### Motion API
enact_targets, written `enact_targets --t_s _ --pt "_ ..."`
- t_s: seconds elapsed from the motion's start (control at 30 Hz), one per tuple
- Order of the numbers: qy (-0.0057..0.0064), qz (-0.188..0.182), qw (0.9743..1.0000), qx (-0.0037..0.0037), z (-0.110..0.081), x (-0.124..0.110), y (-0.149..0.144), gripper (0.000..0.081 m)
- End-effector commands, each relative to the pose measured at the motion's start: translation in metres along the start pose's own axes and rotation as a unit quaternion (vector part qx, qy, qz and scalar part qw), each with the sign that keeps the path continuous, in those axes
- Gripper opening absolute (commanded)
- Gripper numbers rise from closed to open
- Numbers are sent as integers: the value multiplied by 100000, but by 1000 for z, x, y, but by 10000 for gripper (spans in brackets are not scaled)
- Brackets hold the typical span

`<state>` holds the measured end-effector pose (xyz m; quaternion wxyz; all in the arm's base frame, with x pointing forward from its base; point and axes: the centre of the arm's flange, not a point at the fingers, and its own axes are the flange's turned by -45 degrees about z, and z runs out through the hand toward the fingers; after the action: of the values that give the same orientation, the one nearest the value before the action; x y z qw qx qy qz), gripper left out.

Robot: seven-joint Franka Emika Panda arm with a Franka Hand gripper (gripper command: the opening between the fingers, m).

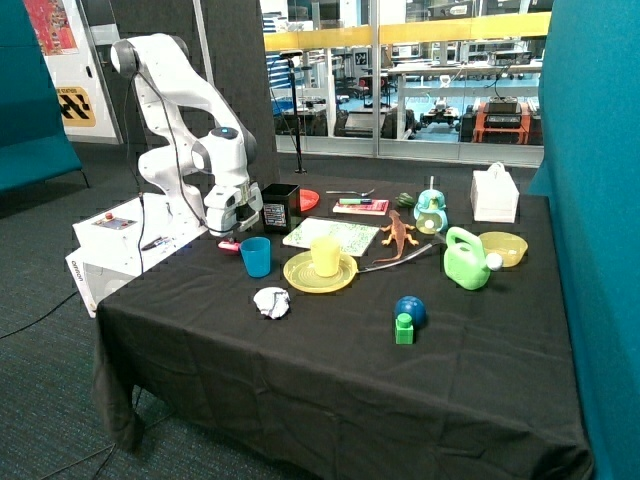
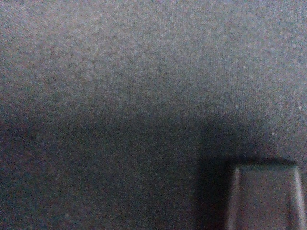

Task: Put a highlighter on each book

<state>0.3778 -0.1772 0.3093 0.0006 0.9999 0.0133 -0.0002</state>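
The small red-pink book (image 1: pixel 360 207) lies at the back of the table with a green highlighter (image 1: pixel 354 201) on it. The larger white book with green speckles (image 1: pixel 335 235) lies in front of it with nothing on top. A pink highlighter (image 1: pixel 229 245) lies on the black cloth by the table's edge, beside the blue cup (image 1: pixel 256 256). My gripper (image 1: pixel 226 231) hangs low, just above that pink highlighter, next to the black box (image 1: pixel 281 207). The wrist view shows only black cloth (image 2: pixel 144 96) very close up; no highlighter shows there.
A yellow plate (image 1: pixel 320 273) carries a yellow cup (image 1: pixel 326 256). An orange lizard toy (image 1: pixel 398 235), green watering can (image 1: pixel 466 258), yellow bowl (image 1: pixel 505 247), white box (image 1: pixel 494 193), crumpled white paper (image 1: pixel 271 301), blue ball (image 1: pixel 410 309) and green block (image 1: pixel 404 328) are spread around.
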Motion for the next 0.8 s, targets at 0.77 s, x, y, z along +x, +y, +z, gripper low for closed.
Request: enact_targets --t_s 0.77 --pt "24 -746 99997 56 34 -19 -4 524"
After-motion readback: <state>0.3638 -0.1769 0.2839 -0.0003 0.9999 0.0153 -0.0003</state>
